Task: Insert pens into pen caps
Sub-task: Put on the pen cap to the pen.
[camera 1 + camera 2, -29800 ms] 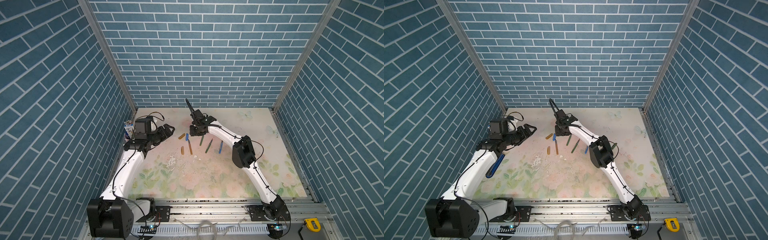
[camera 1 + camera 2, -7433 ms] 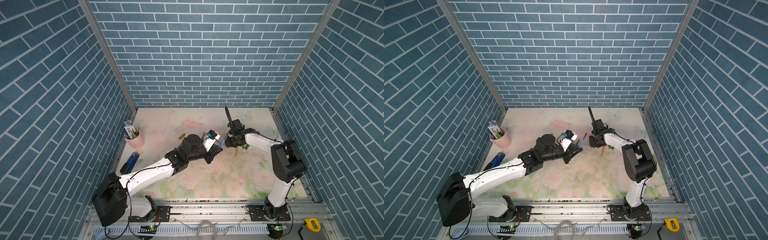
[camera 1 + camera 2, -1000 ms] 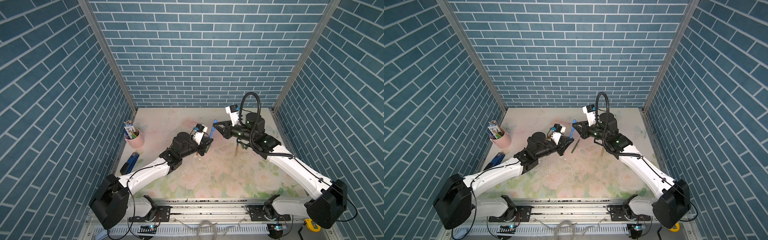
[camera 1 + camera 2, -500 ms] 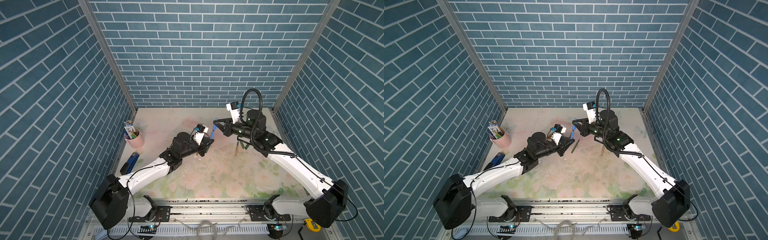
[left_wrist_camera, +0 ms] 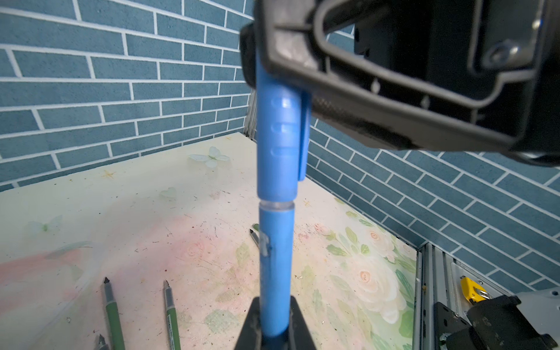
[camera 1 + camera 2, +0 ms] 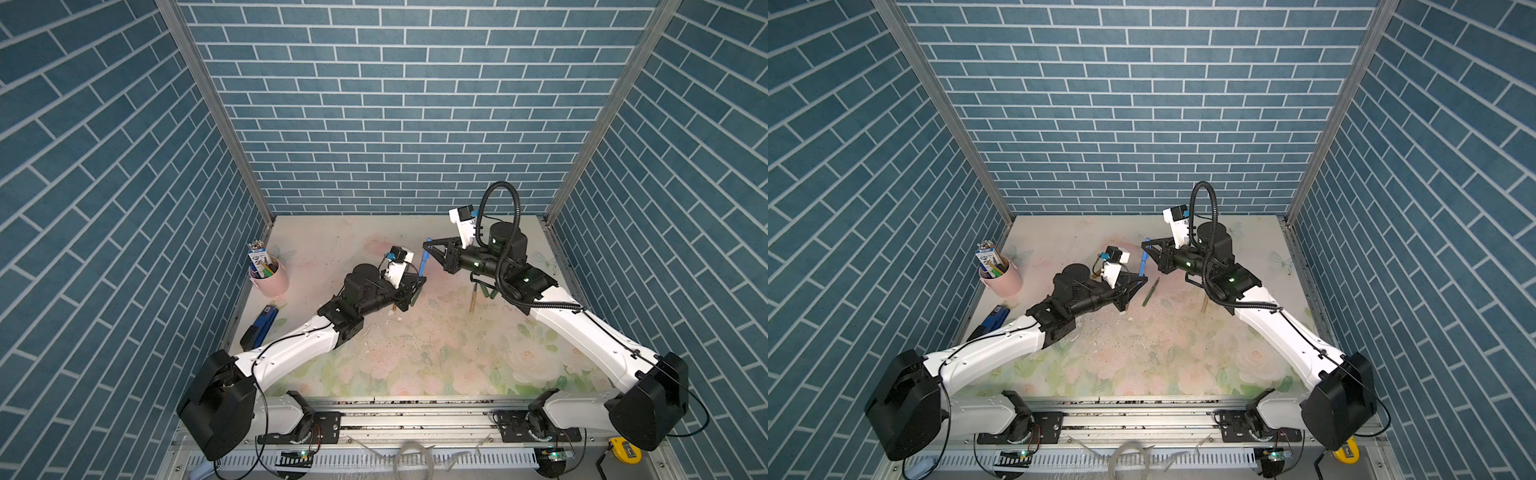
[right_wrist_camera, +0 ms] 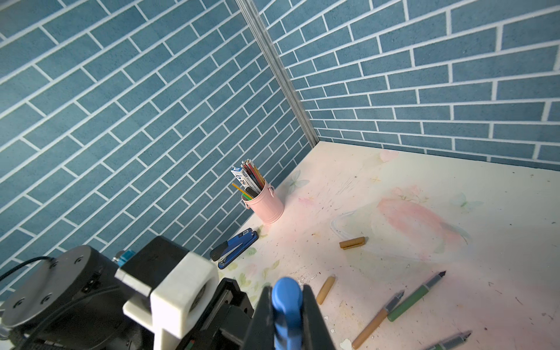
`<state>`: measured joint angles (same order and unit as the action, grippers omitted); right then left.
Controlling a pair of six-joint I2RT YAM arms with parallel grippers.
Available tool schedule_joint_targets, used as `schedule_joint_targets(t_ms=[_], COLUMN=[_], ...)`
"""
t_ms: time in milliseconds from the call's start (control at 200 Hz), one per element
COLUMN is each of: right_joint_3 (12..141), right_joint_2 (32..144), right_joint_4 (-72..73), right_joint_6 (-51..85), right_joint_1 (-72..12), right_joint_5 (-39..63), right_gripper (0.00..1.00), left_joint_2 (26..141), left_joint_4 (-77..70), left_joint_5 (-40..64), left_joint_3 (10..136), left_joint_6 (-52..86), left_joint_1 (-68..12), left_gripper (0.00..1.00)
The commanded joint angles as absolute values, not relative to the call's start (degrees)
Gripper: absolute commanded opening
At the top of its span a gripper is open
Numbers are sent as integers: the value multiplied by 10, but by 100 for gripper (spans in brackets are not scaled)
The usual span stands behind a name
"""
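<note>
A blue pen stands upright above the mat, and my left gripper is shut on its lower end. The blue pen cap sits over the pen's top, with a thin clear ring showing between them. My right gripper is shut on that cap. In both top views the two grippers meet mid-table at the pen. Loose green pens, a golden-brown pen and two golden-brown caps lie on the mat.
A pink cup holding pencils and a carton stands by the left wall. A blue-and-black stapler lies in front of it. One golden-brown pen lies under my right arm. Blue brick walls close three sides.
My right gripper has risen high and moved across to the blue pen's upper end and tightened on the cap. The left arm has moved across to the mid-table and its gripper has closed on the pen.
</note>
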<state>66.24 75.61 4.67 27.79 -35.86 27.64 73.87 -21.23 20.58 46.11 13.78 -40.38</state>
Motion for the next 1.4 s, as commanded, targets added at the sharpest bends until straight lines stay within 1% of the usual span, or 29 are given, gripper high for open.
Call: schedule_joint_targets(t_ms=[0,95,220,550,750,870,985,1175,1270,1395], right_joint_3=[653,645,637,598,580,581,598,651,685,720], right_joint_2=[768,767,767,766,771,774,765,746,741,732], right_joint_4=[44,52,48,39,54,58,52,19,-4,-24], right_joint_6=[296,298,296,285,293,299,298,276,258,246], right_joint_1=[-370,-371,-373,-377,-378,-378,-377,-377,-377,-377], right_joint_5=[306,308,309,298,301,306,307,285,278,277], right_gripper=[9,7,5,3,4,6,8,12,19,27], left_joint_2=[719,711,710,752,772,779,789,782,778,773], left_joint_4=[-228,-227,-261,-352,-387,-386,-336,-302,-273,-270], left_joint_5=[210,194,166,174,173,186,227,259,281,296], left_joint_3=[513,528,548,643,669,686,691,609,584,554], left_joint_6=[147,139,137,160,167,168,165,185,184,191], left_joint_1=[-398,-396,-393,-365,-352,-344,-345,-351,-358,-359], left_gripper=[0,0,0,0,0,0,0,0,0,0])
